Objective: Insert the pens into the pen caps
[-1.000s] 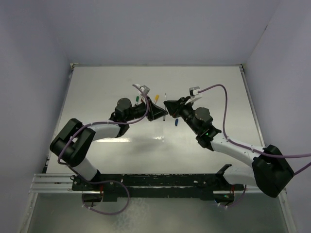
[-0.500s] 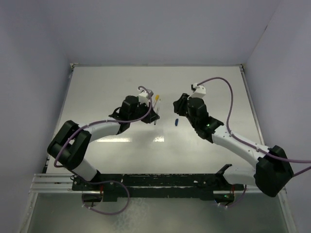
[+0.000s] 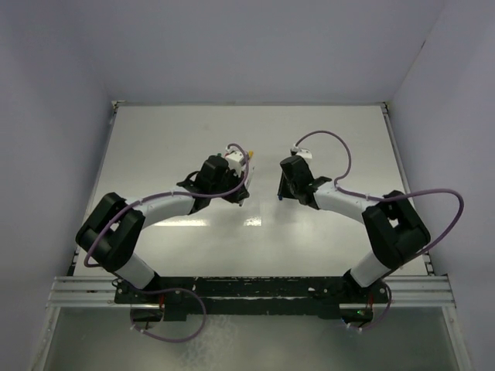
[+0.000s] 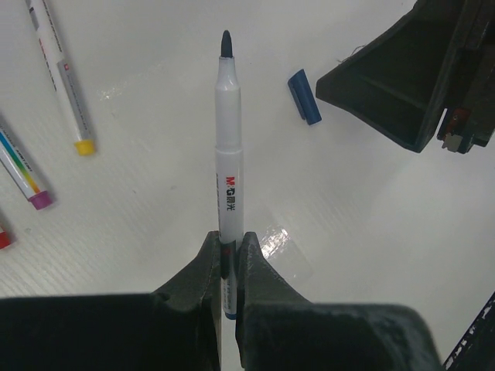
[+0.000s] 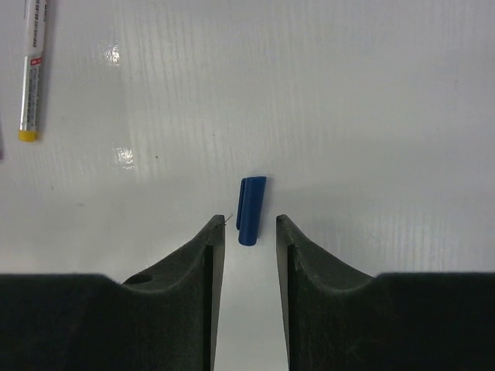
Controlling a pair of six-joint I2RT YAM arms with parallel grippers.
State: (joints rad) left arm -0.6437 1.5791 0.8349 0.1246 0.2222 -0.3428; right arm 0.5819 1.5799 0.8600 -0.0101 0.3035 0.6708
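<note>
Left wrist: left tool [image 4: 228, 249] clamped on thin silvery-white marker pen [image 4: 228, 139], dark blue tip outward. Right wrist: right tool [image 5: 249, 228] open, jaws straddling stubby blue plastic cap [image 5: 250, 199] flat on white tabletop [image 5: 371, 116]. Step: cap pickup. Next: close squarely, lift, align opening with tip.

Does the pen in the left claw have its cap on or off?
Off. The pen shows a bare dark tip beyond the left gripper, and the blue cap lies apart on the table.
</note>
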